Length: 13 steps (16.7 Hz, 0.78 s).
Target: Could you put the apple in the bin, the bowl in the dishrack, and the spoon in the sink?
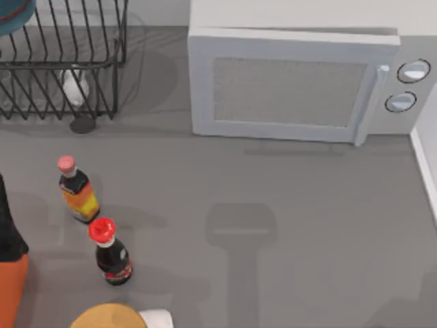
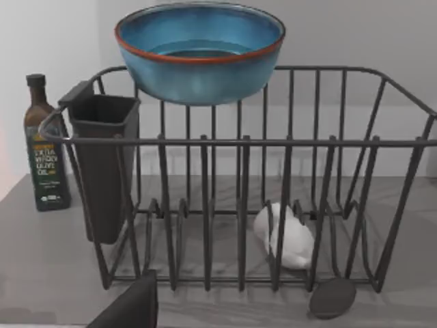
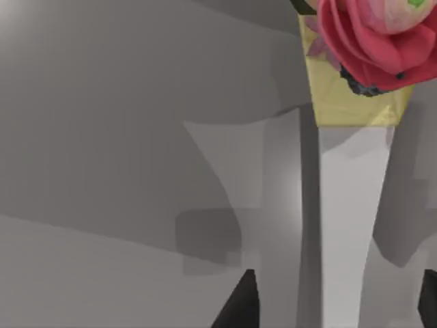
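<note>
The blue-teal bowl (image 2: pixel 199 65) with its reddish-brown rim sits upright at the top of the dishrack (image 2: pixel 287 142), over the back bars; I cannot tell whether it rests on them. In the top view its edge (image 1: pixel 12 17) shows in the far left corner over the black wire dishrack (image 1: pixel 65 65). A dark part of my left gripper (image 2: pixel 130 307) shows in front of the rack, well apart from the bowl. My right gripper (image 3: pixel 334 307) is open at a white vase with a pink flower. The apple, spoon, sink and bin are out of view.
A white lump (image 2: pixel 287 236) lies inside the rack, beside a black holder (image 2: pixel 102 164) on its side wall. An oil bottle (image 2: pixel 44 147) stands by the rack. Two sauce bottles (image 1: pixel 76 190) (image 1: pixel 110 251) stand at front left. A microwave (image 1: pixel 290 85) is at the back.
</note>
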Each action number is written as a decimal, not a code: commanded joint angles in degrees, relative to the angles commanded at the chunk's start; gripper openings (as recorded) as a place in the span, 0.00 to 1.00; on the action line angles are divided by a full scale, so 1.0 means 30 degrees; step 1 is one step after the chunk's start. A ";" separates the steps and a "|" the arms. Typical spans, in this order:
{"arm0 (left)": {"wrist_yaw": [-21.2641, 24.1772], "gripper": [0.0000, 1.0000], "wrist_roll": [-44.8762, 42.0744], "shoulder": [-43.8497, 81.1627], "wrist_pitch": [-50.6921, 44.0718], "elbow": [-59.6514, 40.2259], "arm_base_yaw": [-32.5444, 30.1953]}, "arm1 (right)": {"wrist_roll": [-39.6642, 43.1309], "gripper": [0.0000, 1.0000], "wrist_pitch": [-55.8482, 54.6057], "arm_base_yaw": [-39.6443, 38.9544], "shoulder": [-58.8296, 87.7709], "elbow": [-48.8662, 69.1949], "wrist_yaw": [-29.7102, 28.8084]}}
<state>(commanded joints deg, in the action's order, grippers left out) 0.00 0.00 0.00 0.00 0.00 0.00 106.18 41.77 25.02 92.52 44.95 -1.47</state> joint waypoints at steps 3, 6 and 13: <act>0.0000 1.00 0.0000 0.0000 0.0000 0.0000 0.0000 | 0.0134 0.00 0.2520 0.0011 -0.0859 0.1503 0.0001; 0.0000 1.00 0.0000 0.0000 0.0000 0.0000 0.0000 | 0.0146 0.00 0.5702 0.0047 -0.1954 0.3238 0.0003; 0.0000 1.00 0.0000 0.0000 0.0000 0.0000 0.0000 | 0.0014 0.00 0.7645 0.0061 -0.2970 0.4595 0.0001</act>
<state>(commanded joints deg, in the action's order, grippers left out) 0.00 0.00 0.00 0.00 0.00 0.00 106.22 64.70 25.21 83.60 58.74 -1.47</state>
